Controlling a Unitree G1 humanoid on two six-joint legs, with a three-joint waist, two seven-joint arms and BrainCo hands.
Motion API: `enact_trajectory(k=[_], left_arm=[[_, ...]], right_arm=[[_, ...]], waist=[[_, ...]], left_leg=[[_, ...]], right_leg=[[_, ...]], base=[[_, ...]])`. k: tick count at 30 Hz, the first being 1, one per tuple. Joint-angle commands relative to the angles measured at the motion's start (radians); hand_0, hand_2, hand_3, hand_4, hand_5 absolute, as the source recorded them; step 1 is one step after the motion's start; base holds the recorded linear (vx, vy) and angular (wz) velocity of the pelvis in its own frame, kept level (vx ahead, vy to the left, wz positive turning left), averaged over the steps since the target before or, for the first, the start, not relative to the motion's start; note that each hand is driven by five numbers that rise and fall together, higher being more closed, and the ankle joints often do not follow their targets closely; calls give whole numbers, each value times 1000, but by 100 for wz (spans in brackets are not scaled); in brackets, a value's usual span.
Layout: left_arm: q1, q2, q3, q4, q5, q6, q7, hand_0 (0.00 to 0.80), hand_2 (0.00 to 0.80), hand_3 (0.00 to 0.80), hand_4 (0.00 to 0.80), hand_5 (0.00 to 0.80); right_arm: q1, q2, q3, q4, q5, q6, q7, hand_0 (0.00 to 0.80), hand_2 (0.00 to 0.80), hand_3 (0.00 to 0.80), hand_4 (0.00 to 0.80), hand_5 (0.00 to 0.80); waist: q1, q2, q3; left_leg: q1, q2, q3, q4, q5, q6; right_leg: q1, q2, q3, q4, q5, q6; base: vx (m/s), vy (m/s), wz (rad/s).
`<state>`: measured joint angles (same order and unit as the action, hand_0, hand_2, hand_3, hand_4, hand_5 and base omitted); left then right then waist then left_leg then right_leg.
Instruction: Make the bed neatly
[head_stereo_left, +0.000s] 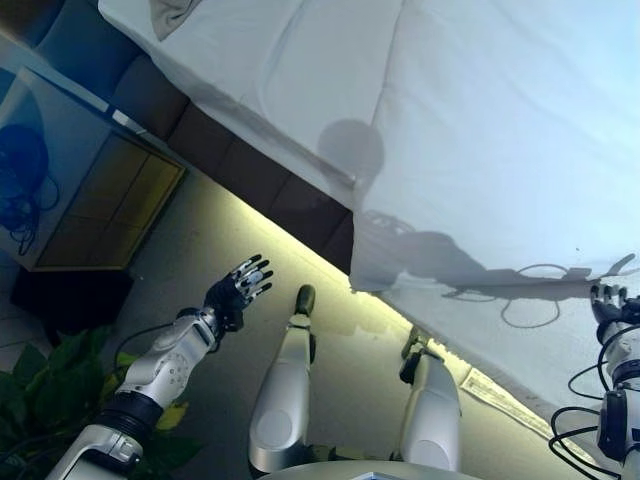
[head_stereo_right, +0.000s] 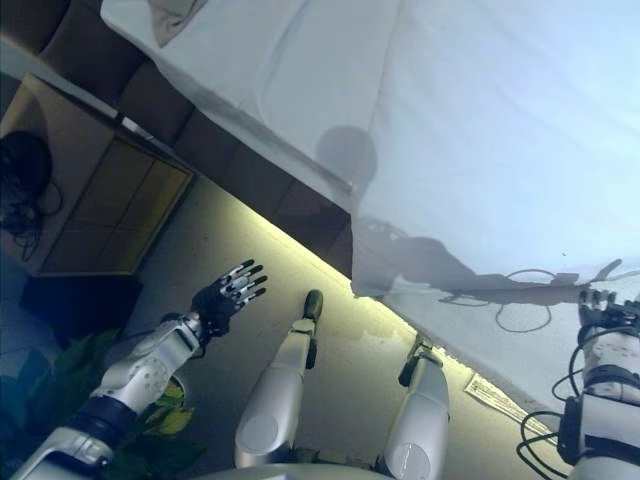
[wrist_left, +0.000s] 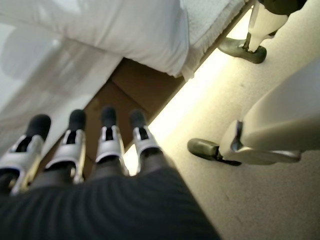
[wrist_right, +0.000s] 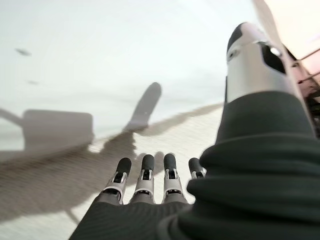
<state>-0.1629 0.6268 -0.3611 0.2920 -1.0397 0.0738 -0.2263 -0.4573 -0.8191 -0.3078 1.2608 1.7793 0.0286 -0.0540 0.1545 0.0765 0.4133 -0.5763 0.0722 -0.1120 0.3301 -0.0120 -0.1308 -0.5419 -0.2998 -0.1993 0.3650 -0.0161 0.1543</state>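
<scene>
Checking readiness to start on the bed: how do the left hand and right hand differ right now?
The left hand is raised over the floor, short of the bed; the right hand is over the white duvet. The left shows beside the bed frame; the right sits at the view's edge. Both are open, holding nothing.

Both eye views look steeply down from the head, sharing the white bed (head_stereo_left: 480, 130) across the upper right of the frame and the floor (head_stereo_left: 200, 260) at lower left. The left wrist view looks closely past its fingers (wrist_left: 110, 140) at the bed's edge. The right wrist view faces the bed's top from very near.
</scene>
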Motion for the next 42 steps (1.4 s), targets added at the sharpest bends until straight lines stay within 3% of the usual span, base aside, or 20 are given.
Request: enact_trajectory(k=[1,6,12,19,28,38,39,40,41,42], left_arm=[[13,33,52,0,-11,-40,-32,0,0,0,0,0],[14,45,59,-9,-10,-53,-34,0,0,0,0,0],[15,60,74,-62,8,-52,-42,0,0,0,0,0],[-16,72,106,-58,-27,-47,-55,0,0,0,0,0],[23,93,154,-55,-50,1,-82,0,0,0,0,0],[17,117,142,-28,-86,18,-88,0,0,0,0,0],[20,116,145,-27,-81,20,-92,0,0,0,0,0],[21,115,145,-26,-80,20,-94,0,0,0,0,0],[19,115,146,-25,-80,21,-95,0,0,0,0,0],[18,116,147,-23,-81,23,-96,0,0,0,0,0]], right_arm=[[62,-43,-42,12,-3,-12,-21,0,0,0,0,0],[92,-44,-63,24,41,5,10,0,0,0,0,0],[82,-26,-33,-4,69,7,146,0,0,0,0,0],[-49,-68,36,-24,49,29,250,0,0,0,0,0],[-160,-141,61,-13,9,42,208,0,0,0,0,0],[-251,-203,94,-1,-68,66,149,0,0,0,0,0],[-261,-207,96,-10,-71,67,140,245,245,245,245,245],[-273,-210,101,-17,-71,62,129,653,653,653,653,653],[-284,-211,105,-20,-72,59,122,800,800,800,800,800],[-292,-212,110,-21,-73,60,120,800,800,800,800,800]], waist=[[0,-37,-55],[-1,-28,-42],[10,-12,-21],[23,20,-23],[47,31,-48],[53,30,-74],[53,29,-77],[53,28,-79],[54,28,-81],[54,28,-82]], left_leg=[[-97,32,-24,27,45,11],[-123,23,-25,31,47,15],[-172,3,-30,62,48,20],[-274,-17,-36,150,33,26],[-394,-27,-32,379,-93,29],[-430,-34,-34,401,-95,35],[-428,-33,-33,397,-93,34],[-428,-32,-34,391,-89,33],[-428,-32,-34,387,-86,32],[-427,-31,-34,381,-84,32]], right_leg=[[-55,-47,58,-87,134,62],[-92,-43,67,-48,114,60],[-145,-54,70,-6,101,55],[-258,-81,87,81,83,47],[-390,-97,122,331,-17,29],[-440,-95,132,359,-8,25],[-438,-96,131,357,-7,26],[-439,-95,131,354,-6,26],[-439,-95,131,352,-5,26],[-438,-96,130,350,-5,25]], base=[[51,-95,-2],[38,-65,0],[30,-57,2],[34,3,13],[57,45,3],[0,0,0],[0,0,0],[0,0,0],[0,0,0],[0,0,0]])
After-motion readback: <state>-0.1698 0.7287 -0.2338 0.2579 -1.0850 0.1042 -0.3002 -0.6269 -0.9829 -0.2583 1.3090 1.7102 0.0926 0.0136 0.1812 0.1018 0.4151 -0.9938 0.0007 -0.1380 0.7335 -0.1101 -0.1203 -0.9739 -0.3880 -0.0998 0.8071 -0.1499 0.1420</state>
